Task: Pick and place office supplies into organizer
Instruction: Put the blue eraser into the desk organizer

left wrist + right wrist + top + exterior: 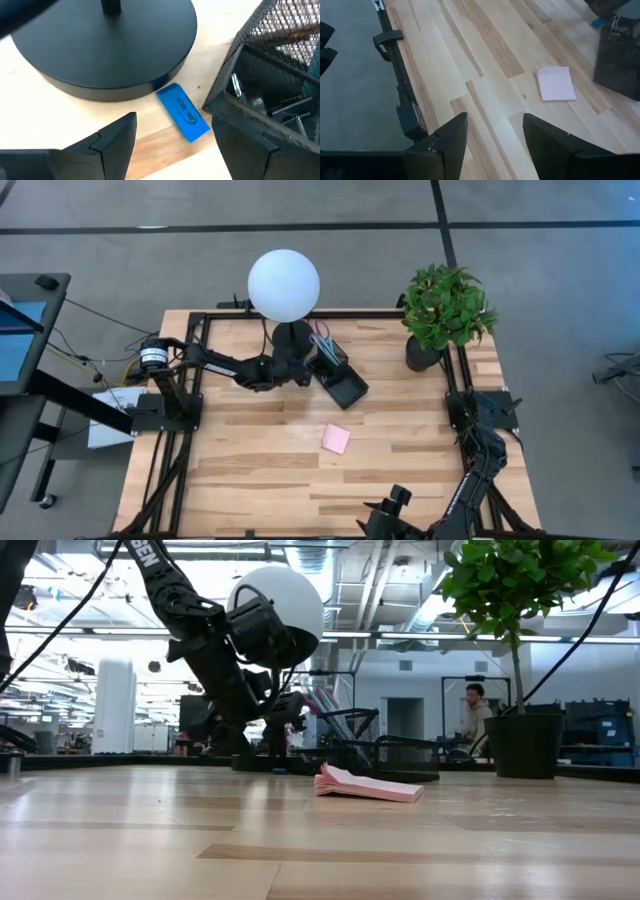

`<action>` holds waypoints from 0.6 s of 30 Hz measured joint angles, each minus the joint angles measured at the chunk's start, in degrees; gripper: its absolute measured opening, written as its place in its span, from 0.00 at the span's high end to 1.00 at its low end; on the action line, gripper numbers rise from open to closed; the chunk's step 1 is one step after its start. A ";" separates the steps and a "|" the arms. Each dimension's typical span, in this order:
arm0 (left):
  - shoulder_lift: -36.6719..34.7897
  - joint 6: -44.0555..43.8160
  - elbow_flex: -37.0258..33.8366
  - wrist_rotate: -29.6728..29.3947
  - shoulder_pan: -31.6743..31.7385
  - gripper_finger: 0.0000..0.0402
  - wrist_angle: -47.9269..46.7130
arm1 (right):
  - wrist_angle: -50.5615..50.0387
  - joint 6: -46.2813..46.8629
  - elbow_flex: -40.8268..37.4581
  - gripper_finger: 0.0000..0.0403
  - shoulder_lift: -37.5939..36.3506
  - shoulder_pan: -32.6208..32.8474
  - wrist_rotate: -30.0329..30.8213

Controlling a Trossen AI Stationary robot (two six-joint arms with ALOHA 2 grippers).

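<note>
A small blue block (pixel 183 111) lies flat on the wooden table, one end by the rim of the black round lamp base (pixel 105 45) and the other by the black mesh organizer (pixel 270 100). My left gripper (pixel 175 150) hovers open just short of the block, its fingers standing to either side and touching nothing. Pens (pixel 322 340) stand in the organizer's (pixel 338 370) taller section, and metal clips (pixel 235 85) lie in its lower tray. A pink sticky-note pad (pixel 336 439) lies flat mid-table. My right gripper (pixel 495 145) waits open above the table's near right part.
The lamp with its white globe (pixel 284 285) stands at the far middle, right beside my left gripper (pixel 303 372). A potted plant (pixel 445 310) stands at the far right corner. Bare wood (pixel 260 470) lies around the pad. Black frame rails (pixel 395 75) run along the table's edges.
</note>
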 joint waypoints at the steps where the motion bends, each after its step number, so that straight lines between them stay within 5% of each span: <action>1: 0.00 -0.30 0.00 -0.53 -0.12 0.36 0.30 | 0.00 0.00 0.00 0.53 0.00 0.00 0.00; 18: 4.28 -2.84 0.62 -1.35 -1.23 0.36 4.85 | -0.08 -0.02 0.00 0.53 0.00 0.02 0.00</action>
